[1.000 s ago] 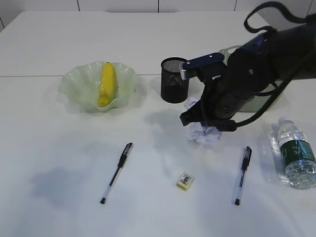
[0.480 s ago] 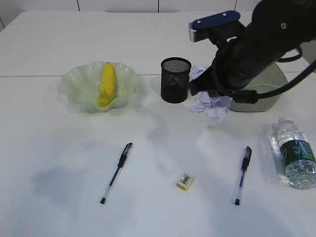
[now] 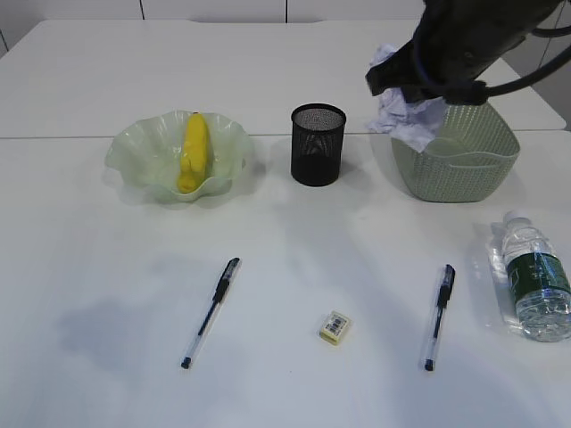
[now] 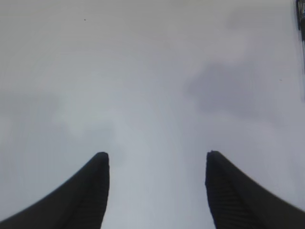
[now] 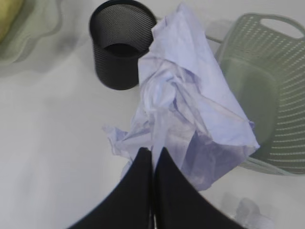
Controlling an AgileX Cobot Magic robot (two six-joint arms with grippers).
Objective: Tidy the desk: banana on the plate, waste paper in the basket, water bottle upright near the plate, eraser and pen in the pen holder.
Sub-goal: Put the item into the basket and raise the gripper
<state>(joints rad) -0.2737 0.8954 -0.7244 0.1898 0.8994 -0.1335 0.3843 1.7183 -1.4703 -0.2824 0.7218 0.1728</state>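
Observation:
My right gripper (image 5: 153, 150) is shut on the crumpled white waste paper (image 3: 401, 109) (image 5: 183, 112) and holds it in the air at the left rim of the green basket (image 3: 457, 165) (image 5: 267, 95). The banana (image 3: 194, 150) lies on the green plate (image 3: 143, 147). The black mesh pen holder (image 3: 317, 144) (image 5: 116, 45) stands between plate and basket. Two pens (image 3: 211, 311) (image 3: 437, 315) and the eraser (image 3: 335, 326) lie on the table in front. The water bottle (image 3: 533, 285) lies on its side at the right. My left gripper (image 4: 155, 157) is open over bare table and does not show in the exterior view.
The white table has a seam across it behind the plate (image 3: 53, 136). A dark pen edge (image 4: 301, 47) shows at the right border of the left wrist view.
My right gripper has lifted the waste paper off the table and carried it up and to the right, from beside the pen holder to the basket's left rim.

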